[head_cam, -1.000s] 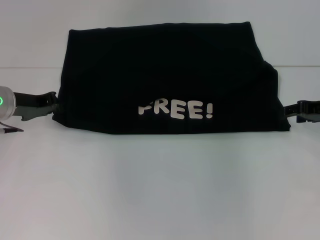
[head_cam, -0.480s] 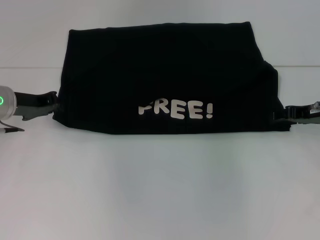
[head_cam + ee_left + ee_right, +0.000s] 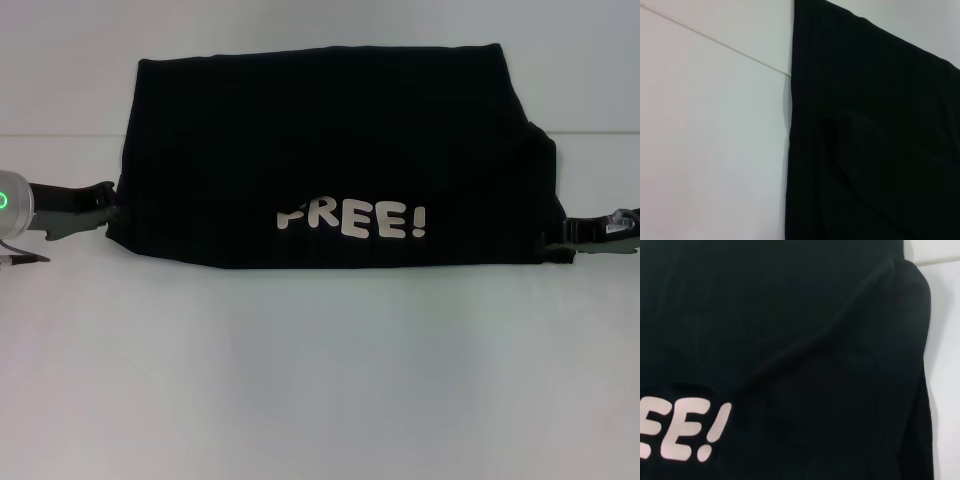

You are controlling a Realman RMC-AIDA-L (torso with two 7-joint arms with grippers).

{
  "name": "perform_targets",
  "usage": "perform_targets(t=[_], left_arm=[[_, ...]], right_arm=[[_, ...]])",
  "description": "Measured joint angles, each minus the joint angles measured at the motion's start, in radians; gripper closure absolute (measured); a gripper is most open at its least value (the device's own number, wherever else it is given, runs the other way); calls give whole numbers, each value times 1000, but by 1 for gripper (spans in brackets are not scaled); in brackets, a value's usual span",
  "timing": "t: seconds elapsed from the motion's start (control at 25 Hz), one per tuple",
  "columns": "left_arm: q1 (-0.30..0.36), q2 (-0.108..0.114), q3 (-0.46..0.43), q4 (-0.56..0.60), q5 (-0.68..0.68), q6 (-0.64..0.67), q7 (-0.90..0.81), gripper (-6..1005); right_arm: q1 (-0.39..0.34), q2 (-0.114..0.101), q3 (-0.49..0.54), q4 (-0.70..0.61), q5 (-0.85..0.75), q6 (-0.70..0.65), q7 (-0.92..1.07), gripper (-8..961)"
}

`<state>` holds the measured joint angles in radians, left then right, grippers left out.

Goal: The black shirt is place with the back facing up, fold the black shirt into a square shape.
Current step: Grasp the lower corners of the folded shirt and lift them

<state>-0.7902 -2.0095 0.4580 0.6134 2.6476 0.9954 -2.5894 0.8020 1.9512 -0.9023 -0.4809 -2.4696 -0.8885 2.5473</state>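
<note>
Head view with both wrist views. The black shirt point(image 3: 330, 160) lies flat on the white tabletop point(image 3: 320, 380), already folded into a wide band whose long axis runs left to right; white lettering reading "FREE!" point(image 3: 352, 220) sits near its front edge, so the pictures show a printed face uppermost. Our left gripper point(image 3: 100, 205) rests on the tabletop at the band's left end, touching the front corner. Our right gripper point(image 3: 575, 238) meets the right end at its front corner. Whether either pair of jaws is wide, narrow or closed on cloth we cannot tell, as the dark fabric hides the tips. Each wrist view shows only shirt and tabletop. The shirt thus lies inward of both grippers, between them, each arm equally near its own end. We judge that a square calls for bringing one end across the long axis toward the other.
</note>
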Motion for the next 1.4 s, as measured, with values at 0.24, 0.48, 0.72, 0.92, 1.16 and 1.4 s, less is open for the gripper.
perform_targets(t=[0.24, 0.48, 0.72, 0.92, 1.16, 1.4], left_arm=[[-3, 0, 2, -2, -3, -1, 0, 964], [-2, 0, 2, -2, -11, -1, 0, 960], [-1, 0, 1, 3, -12, 30, 18, 956], [-5, 8, 2, 41, -7, 182, 57, 953], [4, 27, 2, 118, 1, 434, 102, 950], [25, 31, 2, 174, 91, 639, 138, 946]], right_arm=[[0, -7, 7, -6, 4, -7, 4, 603], [0, -12, 9, -8, 5, -8, 5, 837], [-1, -20, 12, -13, 7, -26, 5, 905], [-25, -34, 22, -89, 2, -160, 12, 904], [-86, -59, 23, -197, 2, -352, 36, 901], [-141, -69, 23, -252, 0, -497, 38, 899]])
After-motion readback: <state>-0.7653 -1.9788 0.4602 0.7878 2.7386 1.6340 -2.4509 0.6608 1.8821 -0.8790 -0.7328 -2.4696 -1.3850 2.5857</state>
